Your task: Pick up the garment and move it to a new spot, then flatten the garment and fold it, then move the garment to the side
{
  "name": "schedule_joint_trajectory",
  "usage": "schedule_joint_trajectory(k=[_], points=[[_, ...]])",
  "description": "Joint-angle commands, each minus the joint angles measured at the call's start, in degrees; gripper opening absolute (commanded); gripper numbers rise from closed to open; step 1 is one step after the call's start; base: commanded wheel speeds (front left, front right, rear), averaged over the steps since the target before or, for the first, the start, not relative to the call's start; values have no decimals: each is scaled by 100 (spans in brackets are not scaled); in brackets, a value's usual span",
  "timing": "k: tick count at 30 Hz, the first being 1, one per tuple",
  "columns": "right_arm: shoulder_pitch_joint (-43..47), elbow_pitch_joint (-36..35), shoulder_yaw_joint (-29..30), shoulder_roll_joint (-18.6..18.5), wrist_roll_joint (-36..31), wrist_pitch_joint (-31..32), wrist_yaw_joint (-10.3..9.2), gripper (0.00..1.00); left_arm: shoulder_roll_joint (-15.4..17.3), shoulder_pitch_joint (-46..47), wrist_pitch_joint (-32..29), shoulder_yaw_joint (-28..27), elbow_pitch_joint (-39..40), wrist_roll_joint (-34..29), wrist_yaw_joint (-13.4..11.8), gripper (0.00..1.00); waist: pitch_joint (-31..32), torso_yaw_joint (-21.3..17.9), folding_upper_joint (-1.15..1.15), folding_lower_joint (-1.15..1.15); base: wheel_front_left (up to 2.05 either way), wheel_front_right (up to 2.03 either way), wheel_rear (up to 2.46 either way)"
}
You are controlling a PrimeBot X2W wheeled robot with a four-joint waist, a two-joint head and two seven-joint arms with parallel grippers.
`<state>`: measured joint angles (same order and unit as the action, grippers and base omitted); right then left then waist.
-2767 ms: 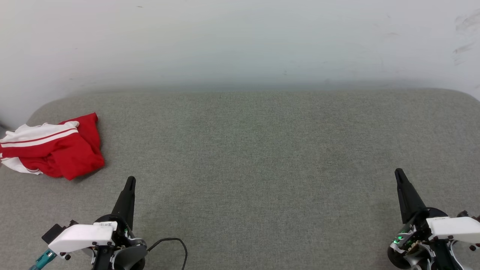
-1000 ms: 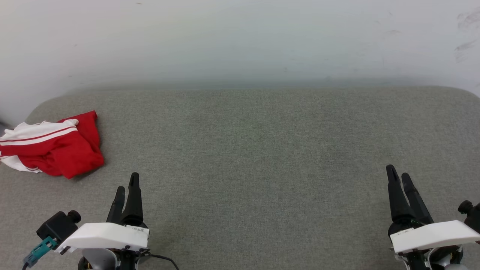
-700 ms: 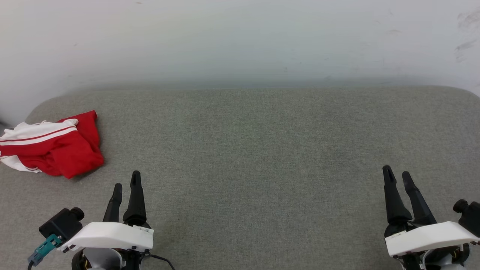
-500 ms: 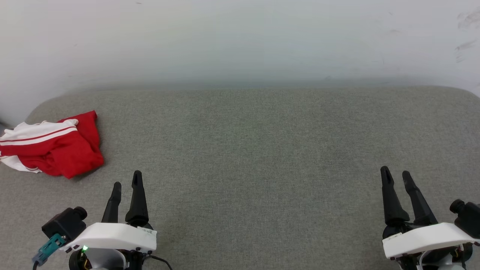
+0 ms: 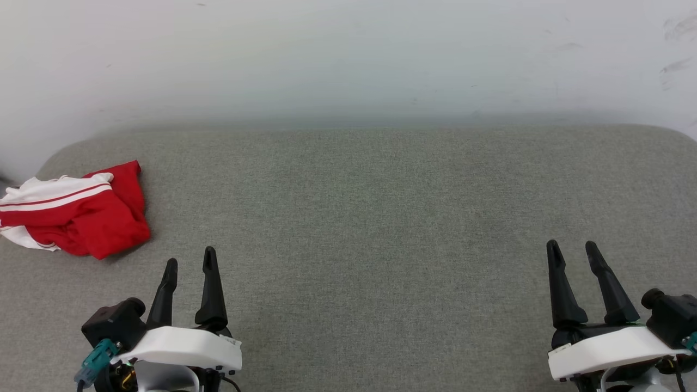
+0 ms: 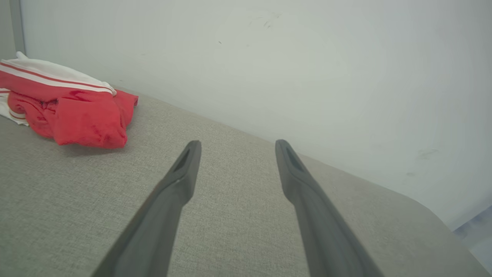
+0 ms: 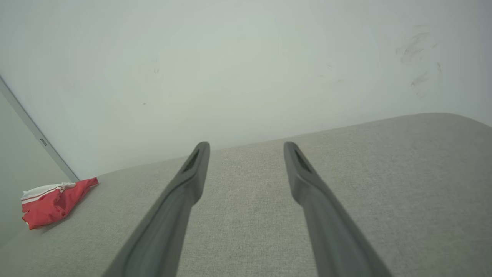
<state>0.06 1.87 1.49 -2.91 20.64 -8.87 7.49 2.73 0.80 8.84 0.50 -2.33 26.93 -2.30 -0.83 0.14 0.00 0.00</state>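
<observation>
The garment (image 5: 76, 212) lies crumpled in a red heap with white, red-striped trim at the far left of the grey padded surface (image 5: 359, 218); its print is hidden. It also appears at the upper left of the left wrist view as the garment (image 6: 65, 104) and small at the far left of the right wrist view as the garment (image 7: 54, 204). My left gripper (image 5: 189, 260) hovers open and empty, just right of and nearer than the heap. Far to the right, my right gripper (image 5: 573, 248) is open and empty too.
A pale wall (image 5: 348, 60) rises directly behind the padded surface. The surface's rounded corners sit at far left and far right. A wide stretch of bare grey fabric separates the two grippers.
Both wrists have rolled so each gripper's two fingers now appear side by side. The left gripper has shifted slightly right and nearer; the right has edged left. The garment has not moved.
</observation>
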Motion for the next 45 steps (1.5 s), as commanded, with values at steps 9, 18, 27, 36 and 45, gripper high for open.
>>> schedule_joint_trajectory(k=[9,18,27,36,45], points=[[55,-177,3,3,-580,-166,0,100,17,-48,171,77,163,-628,-100,100,-15,-4,0,0,0,0,0],[90,-252,34,4,-1009,-283,0,100,18,-99,287,134,217,-1148,-142,100,-28,-18,0,0,0,0,0],[112,-315,56,4,-1354,-392,0,100,19,-129,397,170,258,-1586,-181,100,-42,-23,0,0,0,0,0],[158,-387,36,5,-1632,-492,0,100,20,-161,497,193,274,-1941,-214,100,-52,-29,0,0,0,0,0],[193,-439,30,5,-1760,-586,-1,100,21,-185,591,220,299,-2288,-248,100,-70,-34,0,0,0,0,0]])
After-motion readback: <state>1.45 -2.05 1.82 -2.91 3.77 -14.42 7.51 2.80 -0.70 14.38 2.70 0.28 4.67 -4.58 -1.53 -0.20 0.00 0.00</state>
